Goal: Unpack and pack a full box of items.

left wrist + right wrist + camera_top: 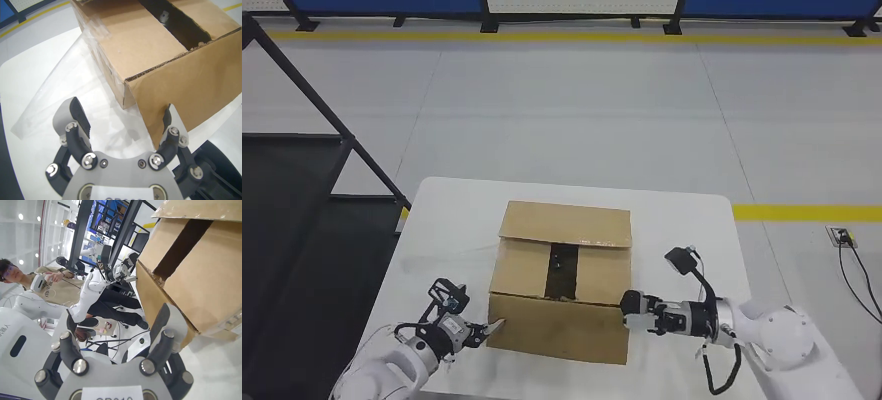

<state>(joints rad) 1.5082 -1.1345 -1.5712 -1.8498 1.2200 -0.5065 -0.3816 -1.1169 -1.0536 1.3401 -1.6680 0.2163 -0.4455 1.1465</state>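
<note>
A brown cardboard box [527, 275] stands in the middle of the white table [452, 225]. Its two side flaps lie nearly shut, with a dark gap [562, 272] between them. The back flap [567, 222] tilts inward and the front flap [189, 98] hangs down outside. In the gap I see the metal top of a can [164, 17]. My left gripper [122, 113] [487, 328] is open at the box's near left corner, one finger [168, 115] against the front flap. My right gripper [115, 321] [627, 305] is open at the near right corner of the box [198, 279].
Clear tape [96, 22] wrinkles along the box's left side. A black metal frame [312, 130] stands off the table's left side. The table's near edge is close behind both arms. Bare tabletop lies left and right of the box.
</note>
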